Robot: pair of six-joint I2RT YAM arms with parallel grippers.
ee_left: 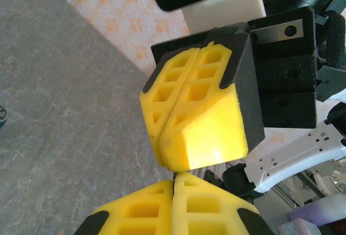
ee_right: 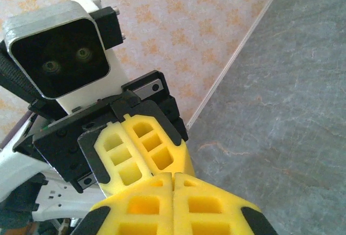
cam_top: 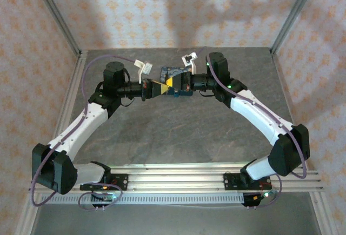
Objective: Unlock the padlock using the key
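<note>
Top view: the yellow-padded black left gripper [cam_top: 155, 88] and matching right gripper [cam_top: 171, 81] meet tip to tip at upper centre, probably to pass the key from left to right. Left wrist view: both pairs of jaws pressed together, contents hidden. Right wrist view: likewise closed; the tiny dark metal padlock and thin silver key are too small to locate.

White-shelled arms [cam_top: 81, 129], black joints [cam_top: 114, 73], purple cables [cam_top: 304, 159], yellow honeycombed end effector pads [ee_left: 211, 138], apparently green status lights [cam_top: 229, 87]
</note>
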